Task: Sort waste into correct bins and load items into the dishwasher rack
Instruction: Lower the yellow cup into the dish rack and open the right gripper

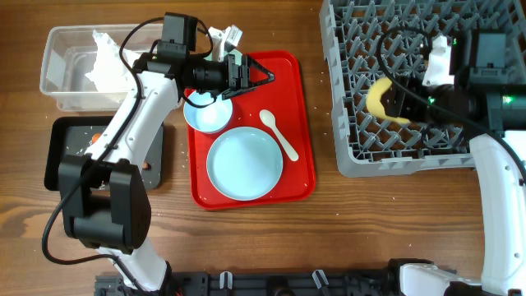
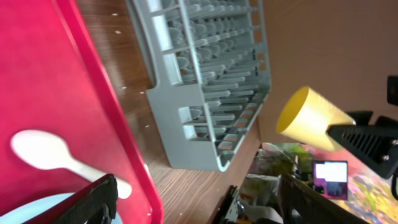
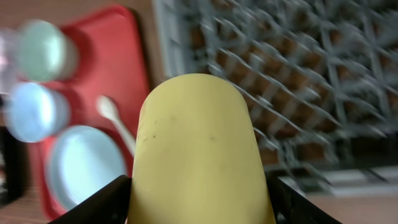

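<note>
The cup (image 1: 378, 99) is being gripped by the right claw (image 1: 403, 103) over the rack (image 1: 394, 164). The left claw (image 1: 256, 74) is being held open.

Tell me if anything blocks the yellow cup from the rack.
Nothing visible does. The right gripper holds the yellow cup above the dishwasher rack, which looks bare beneath it.

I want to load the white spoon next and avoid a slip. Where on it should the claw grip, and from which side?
Grip the white spoon at mid-handle, straight down from above, closing across its narrow width. It lies flat on the red tray, so no side gives a hold. The handle's tip ends close to the plate, so mid-handle probably leaves most room.
</note>
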Controlling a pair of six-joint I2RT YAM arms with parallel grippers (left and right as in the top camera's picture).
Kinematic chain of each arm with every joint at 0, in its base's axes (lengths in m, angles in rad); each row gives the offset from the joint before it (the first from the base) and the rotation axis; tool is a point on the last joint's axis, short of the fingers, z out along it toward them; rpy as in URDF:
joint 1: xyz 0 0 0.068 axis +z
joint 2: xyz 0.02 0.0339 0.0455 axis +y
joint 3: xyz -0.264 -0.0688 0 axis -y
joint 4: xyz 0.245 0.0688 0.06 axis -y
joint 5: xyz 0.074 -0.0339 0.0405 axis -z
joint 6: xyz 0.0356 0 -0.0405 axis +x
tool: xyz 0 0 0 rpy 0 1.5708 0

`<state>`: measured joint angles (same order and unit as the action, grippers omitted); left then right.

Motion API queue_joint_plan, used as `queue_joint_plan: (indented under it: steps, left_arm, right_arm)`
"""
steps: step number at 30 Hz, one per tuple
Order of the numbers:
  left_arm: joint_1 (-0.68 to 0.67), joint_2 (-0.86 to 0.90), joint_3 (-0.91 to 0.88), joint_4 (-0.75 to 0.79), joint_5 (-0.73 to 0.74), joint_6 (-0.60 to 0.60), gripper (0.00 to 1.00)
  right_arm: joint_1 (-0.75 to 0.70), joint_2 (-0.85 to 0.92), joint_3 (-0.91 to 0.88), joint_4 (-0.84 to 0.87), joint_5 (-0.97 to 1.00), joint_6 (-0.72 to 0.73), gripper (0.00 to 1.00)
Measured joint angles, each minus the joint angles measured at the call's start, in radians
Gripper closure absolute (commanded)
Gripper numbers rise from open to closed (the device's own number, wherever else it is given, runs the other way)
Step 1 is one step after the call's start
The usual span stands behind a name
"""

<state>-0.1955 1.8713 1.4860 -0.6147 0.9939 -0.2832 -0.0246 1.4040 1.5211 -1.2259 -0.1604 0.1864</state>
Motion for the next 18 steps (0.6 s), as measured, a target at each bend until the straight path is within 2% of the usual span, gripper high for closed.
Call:
queue_joint_plan:
  steps: [9,18]
  left_arm:
    - [0.000,0.000,0.000,-0.024,-0.045,0.001,0.18]
    - [0.000,0.000,0.000,-0.102,-0.115,0.032,0.19]
  right_arm:
    - [-0.003,0.166,0.000,-0.106,0.099,-0.002,0.56]
    - [-0.070,0.304,0.000,-0.120,0.106,-0.016,0.60]
